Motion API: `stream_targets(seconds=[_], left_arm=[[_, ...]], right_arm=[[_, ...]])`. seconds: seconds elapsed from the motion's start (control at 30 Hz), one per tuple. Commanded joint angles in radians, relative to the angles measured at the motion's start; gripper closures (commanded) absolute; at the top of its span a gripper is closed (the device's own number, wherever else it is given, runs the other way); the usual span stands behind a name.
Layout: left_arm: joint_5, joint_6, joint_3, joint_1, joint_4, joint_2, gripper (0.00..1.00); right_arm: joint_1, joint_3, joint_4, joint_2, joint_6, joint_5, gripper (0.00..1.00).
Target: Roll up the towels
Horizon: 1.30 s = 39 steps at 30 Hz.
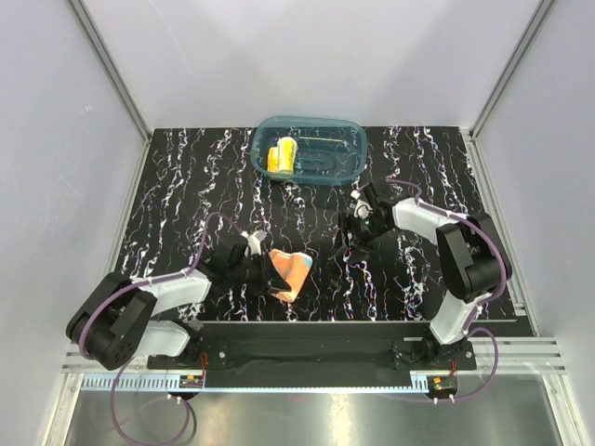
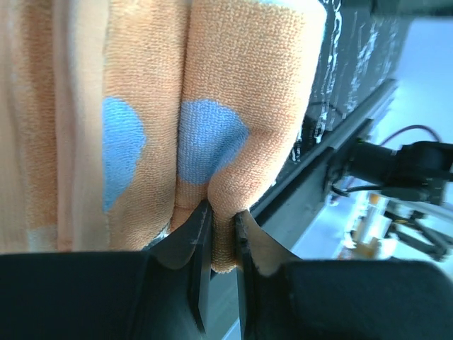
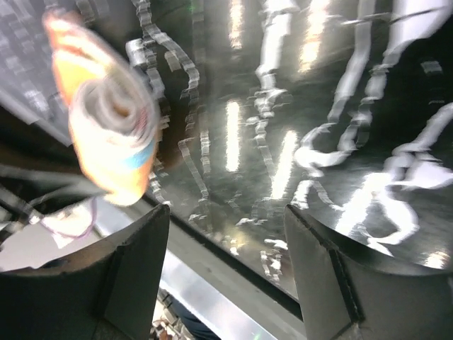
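Orange cloth comes first on the left: the orange towel [image 1: 290,275], only partly rolled, sits near the front edge of the worktop [image 1: 186,186]. The left jaws are clenched on 1 folded end of it, probably so that the roll does not open. In the middle, further back, the yellow towel [image 1: 282,156] lies rolled inside the teal tub [image 1: 351,139], so I judge 1 of 2 finished. On the right, the right jaws hang released and empty, well apart from both towels.
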Motion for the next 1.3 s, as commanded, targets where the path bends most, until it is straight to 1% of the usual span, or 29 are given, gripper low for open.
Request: stream_targets(seconds=[0.0, 0.2, 0.27, 0.3, 0.33, 0.4, 0.53, 0.63, 0.9, 1.17, 1.27], left_arm=[[0.123, -0.036, -0.017, 0.058, 0.084, 0.016, 0.87], [0.204, -0.071, -0.041, 0.147, 0.088, 0.068, 0.87], [0.201, -0.048, -0.031, 0.17, 0.041, 0.104, 0.88], [0.204, -0.042, -0.03, 0.176, 0.028, 0.116, 0.88], [0.209, -0.041, -0.032, 0.184, 0.027, 0.143, 0.88], [0.232, -0.044, -0.044, 0.207, 0.047, 0.166, 0.89], [0.227, -0.027, -0.041, 0.231, 0.013, 0.202, 0.89], [0.232, -0.019, -0.038, 0.245, -0.002, 0.217, 0.9], [0.256, -0.002, -0.032, 0.284, -0.033, 0.255, 0.91], [0.264, 0.019, -0.017, 0.3, -0.061, 0.272, 0.92], [0.275, 0.016, -0.015, 0.305, -0.053, 0.272, 0.92]], right_arm=[[-0.004, -0.049, 0.124, -0.073, 0.027, -0.145, 0.27], [0.009, -0.17, 0.358, -0.117, 0.129, -0.267, 0.26], [0.025, -0.198, 0.453, -0.12, 0.175, -0.274, 0.26], [0.053, -0.214, 0.48, -0.117, 0.185, -0.276, 0.26], [0.067, -0.221, 0.525, -0.113, 0.204, -0.271, 0.26], [0.093, -0.231, 0.563, -0.105, 0.216, -0.255, 0.27], [0.166, -0.239, 0.685, -0.061, 0.257, -0.235, 0.27], [0.208, -0.233, 0.733, -0.021, 0.267, -0.215, 0.28], [0.262, -0.221, 0.834, 0.097, 0.273, -0.187, 0.31], [0.309, -0.238, 0.937, 0.125, 0.279, -0.17, 0.32], [0.315, -0.232, 0.942, 0.145, 0.279, -0.167, 0.36]])
